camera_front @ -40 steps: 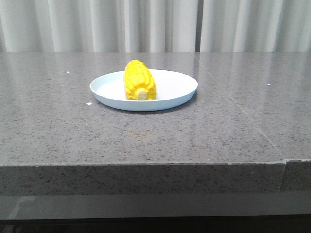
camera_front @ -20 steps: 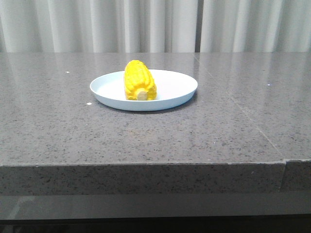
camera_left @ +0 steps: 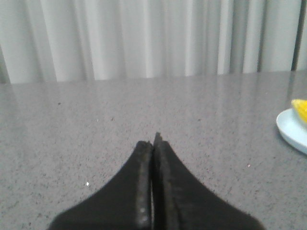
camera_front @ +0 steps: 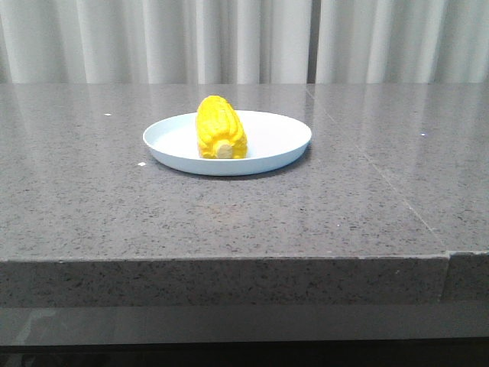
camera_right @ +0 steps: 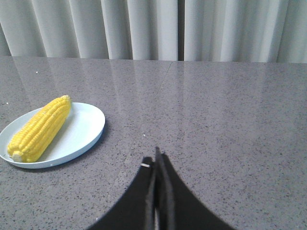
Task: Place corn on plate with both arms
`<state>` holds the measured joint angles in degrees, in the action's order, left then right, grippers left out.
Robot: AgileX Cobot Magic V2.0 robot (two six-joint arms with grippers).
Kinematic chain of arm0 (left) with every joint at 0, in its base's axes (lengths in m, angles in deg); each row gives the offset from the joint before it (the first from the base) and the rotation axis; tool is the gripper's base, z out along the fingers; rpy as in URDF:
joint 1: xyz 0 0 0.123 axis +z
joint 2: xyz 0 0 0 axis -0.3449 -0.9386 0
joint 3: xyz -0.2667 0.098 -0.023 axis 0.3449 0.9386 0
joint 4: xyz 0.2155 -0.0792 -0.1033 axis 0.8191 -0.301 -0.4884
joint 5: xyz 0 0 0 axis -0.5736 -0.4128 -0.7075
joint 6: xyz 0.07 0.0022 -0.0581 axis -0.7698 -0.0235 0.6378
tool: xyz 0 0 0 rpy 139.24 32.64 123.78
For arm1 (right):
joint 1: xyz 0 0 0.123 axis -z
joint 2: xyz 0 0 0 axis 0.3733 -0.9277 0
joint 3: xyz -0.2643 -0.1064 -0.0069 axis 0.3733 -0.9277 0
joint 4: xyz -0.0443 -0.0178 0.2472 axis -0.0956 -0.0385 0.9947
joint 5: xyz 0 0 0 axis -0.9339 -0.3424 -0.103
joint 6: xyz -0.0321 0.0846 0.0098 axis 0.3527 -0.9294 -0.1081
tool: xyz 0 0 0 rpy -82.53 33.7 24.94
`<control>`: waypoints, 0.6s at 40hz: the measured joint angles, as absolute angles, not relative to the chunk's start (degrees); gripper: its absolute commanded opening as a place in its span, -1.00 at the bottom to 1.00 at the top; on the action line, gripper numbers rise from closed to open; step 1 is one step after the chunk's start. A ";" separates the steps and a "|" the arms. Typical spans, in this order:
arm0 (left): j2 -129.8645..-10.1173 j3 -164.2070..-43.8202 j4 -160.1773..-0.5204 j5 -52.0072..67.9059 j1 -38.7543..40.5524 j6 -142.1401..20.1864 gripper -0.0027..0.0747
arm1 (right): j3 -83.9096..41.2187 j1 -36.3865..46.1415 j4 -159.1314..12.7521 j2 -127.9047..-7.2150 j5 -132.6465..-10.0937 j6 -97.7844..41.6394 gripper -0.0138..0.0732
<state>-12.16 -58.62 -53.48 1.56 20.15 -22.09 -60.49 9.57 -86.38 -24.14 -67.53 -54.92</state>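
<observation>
The yellow corn (camera_front: pixel 220 127) lies on the pale blue-white plate (camera_front: pixel 279 136) near the middle of the grey stone table, its pale cut end toward the camera. The right wrist view shows the corn (camera_right: pixel 40 128) lengthwise on the plate (camera_right: pixel 81 132), well apart from my right gripper (camera_right: pixel 156 155), which is shut and empty over bare table. My left gripper (camera_left: pixel 153 140) is also shut and empty, with only the plate's rim (camera_left: pixel 290 132) and a tip of corn (camera_left: pixel 301 108) at the edge of its view. Neither arm appears in the front view.
White pleated curtains (camera_front: pixel 229 38) hang behind the table. The tabletop's front edge (camera_front: pixel 221 260) runs across the front view, with a seam (camera_front: pixel 448 256) at the right.
</observation>
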 measured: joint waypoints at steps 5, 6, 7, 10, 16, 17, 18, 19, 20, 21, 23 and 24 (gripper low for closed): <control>-12.16 -53.36 -54.18 5.20 20.48 -22.44 -0.98 | -60.49 9.57 -86.38 -24.14 -67.53 -54.92 -0.89; -12.16 -52.28 -54.18 6.21 20.48 -22.44 -0.98 | -60.49 9.57 -86.38 -24.14 -67.53 -54.92 -0.89; -12.16 -51.23 -54.18 6.83 20.48 -22.44 -0.98 | -60.49 9.57 -86.38 -24.14 -67.53 -54.92 -0.89; -12.16 -48.74 -54.18 8.80 20.48 -22.44 -0.98 | -60.49 9.57 -86.38 -24.14 -67.53 -54.92 -0.89; -12.16 -46.36 -54.18 10.48 20.48 -22.44 -0.98 | -60.49 9.57 -86.38 -24.14 -67.53 -54.92 -0.89; -12.16 -46.36 -54.18 10.73 20.48 -22.44 -0.98 | -60.49 9.57 -86.38 -24.14 -67.53 -54.92 -0.89; -12.16 -46.36 -54.18 10.73 20.48 -22.44 -0.98 | -60.49 9.57 -86.38 -24.14 -67.53 -54.92 -0.89; -12.16 -46.36 -54.18 10.73 20.48 -22.44 -0.98 | -60.49 9.57 -86.38 -24.14 -67.53 -54.92 -0.89; -12.16 -46.36 -54.18 10.73 20.48 -22.44 -0.98 | -60.49 9.57 -86.38 -24.14 -67.53 -54.92 -0.89; -12.16 -46.36 -54.18 10.73 20.48 -22.44 -0.98 | -60.49 9.57 -86.38 -24.14 -67.53 -54.92 -0.89; -12.16 -46.36 -54.18 10.73 20.48 -22.44 -0.98 | -60.49 9.57 -86.38 -24.14 -67.53 -54.92 -0.89; -12.16 -46.36 -54.18 10.73 20.48 -22.44 -0.98 | -60.49 9.57 -86.38 -24.14 -67.53 -54.92 -0.89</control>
<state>-12.16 -46.36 -54.18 10.73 20.48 -22.44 -60.49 9.57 -86.38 -24.14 -67.53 -54.92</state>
